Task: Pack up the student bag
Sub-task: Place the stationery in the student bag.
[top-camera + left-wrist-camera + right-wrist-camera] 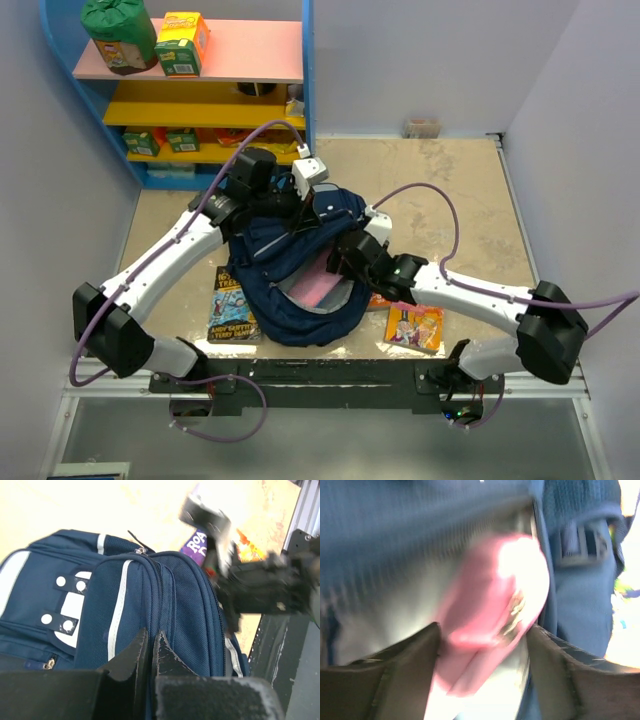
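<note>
Top external view: the student bag (268,250), a large navy-blue fabric backpack, lies in the middle of the beige table (470,200). Its long axis runs far to near, and its open mouth faces the near edge. A small soft pink pencil case (318,288) lies inside that mouth.

The right gripper (338,266) sits at the right side of the opening and points left into the bag. In the right wrist view its fingers are spread, one on each side of the pink case (490,595). Blur hides whether the pads touch it.

The left gripper (297,205) reaches over to the bag's far end. In the left wrist view its fingers (142,652) are pressed together against the navy fabric. Whether a fold is caught between them cannot be told.

The right arm is the nearer one to the mouth. Its clear way out looks to be back toward the near right, across the bag's long axis.
</note>
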Motion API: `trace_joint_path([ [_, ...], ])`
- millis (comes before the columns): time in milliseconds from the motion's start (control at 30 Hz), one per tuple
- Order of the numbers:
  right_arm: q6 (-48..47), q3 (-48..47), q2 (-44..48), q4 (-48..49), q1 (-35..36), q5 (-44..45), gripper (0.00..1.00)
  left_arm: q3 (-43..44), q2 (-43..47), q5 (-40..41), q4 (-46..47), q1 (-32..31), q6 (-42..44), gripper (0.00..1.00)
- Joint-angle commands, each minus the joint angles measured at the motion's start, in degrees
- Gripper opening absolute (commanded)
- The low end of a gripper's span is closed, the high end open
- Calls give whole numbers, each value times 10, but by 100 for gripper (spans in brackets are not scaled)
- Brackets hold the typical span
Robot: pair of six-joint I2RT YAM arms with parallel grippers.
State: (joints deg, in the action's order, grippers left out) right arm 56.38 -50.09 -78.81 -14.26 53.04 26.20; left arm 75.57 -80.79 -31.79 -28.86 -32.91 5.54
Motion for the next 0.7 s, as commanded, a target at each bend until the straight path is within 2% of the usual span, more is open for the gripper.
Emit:
trace_joint_path([
  [0, -34, 12, 32, -73, 39, 58, 76, 76, 13, -25, 98, 1, 2, 0],
  [133, -48, 29, 100, -46, 43, 41, 72, 85, 15, -19, 91, 1, 12, 0],
  [167, -54, 37, 111, -39, 42, 33, 66, 86, 16, -17, 90, 1, 14, 0],
  [333, -44, 84, 124, -9, 43, -11, 49, 87, 20, -19, 87, 1, 19, 0],
  [400, -51, 92, 117, 20, 43, -35, 36, 87, 20, -20, 90, 1, 18, 0],
  [433, -60, 92, 114, 33, 43, -48, 25, 87, 20, -22, 91, 1, 17, 0],
  [533, -100, 87, 89, 81, 44, -85, 4, 88, 20, -23, 90, 1, 18, 0],
  [567, -120, 83, 79, 88, 48, -89, 0, 87, 20, -24, 90, 1, 17, 0],
  [667, -152, 78, 41, 134, 64, -112, 0, 78, 23, -27, 91, 1, 17, 0],
])
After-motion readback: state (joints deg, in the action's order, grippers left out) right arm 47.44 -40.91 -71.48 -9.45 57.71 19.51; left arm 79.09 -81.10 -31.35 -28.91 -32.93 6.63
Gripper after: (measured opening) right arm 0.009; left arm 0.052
